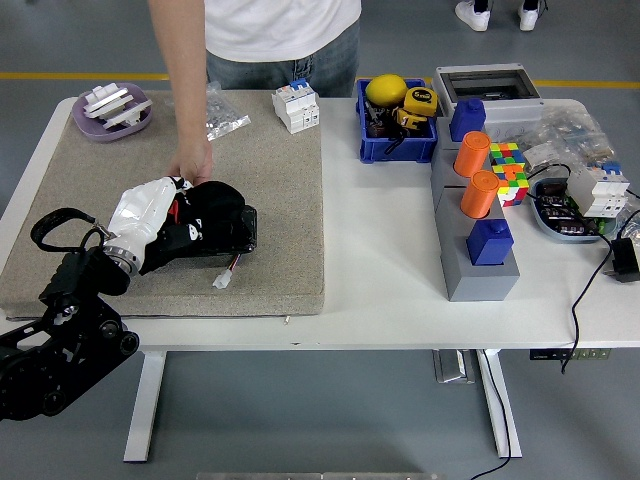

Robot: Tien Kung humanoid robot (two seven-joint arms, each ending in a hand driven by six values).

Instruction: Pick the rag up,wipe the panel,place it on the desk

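I read this as the wiping step: my left robot hand [150, 215], wrapped in a pale glove, lies on top of the black rag [215, 215] and presses it onto the dark panel [205, 243] on the grey mat [280, 190], toward the left of the desk [380, 290]. The fingers look curled into the cloth, gripping it, though black on black makes the exact hold hard to judge. A person's hand [190, 165] at the far side rests just beside the panel, apparently steadying it. The next move, as I judge it, calls for carrying the stroke across the panel without dragging it, then lifting the rag clear and setting it on the desk. The panel's surface is mostly hidden under rag and hand; only its near edge and a small white connector [224, 281] show. My right arm is out of view.
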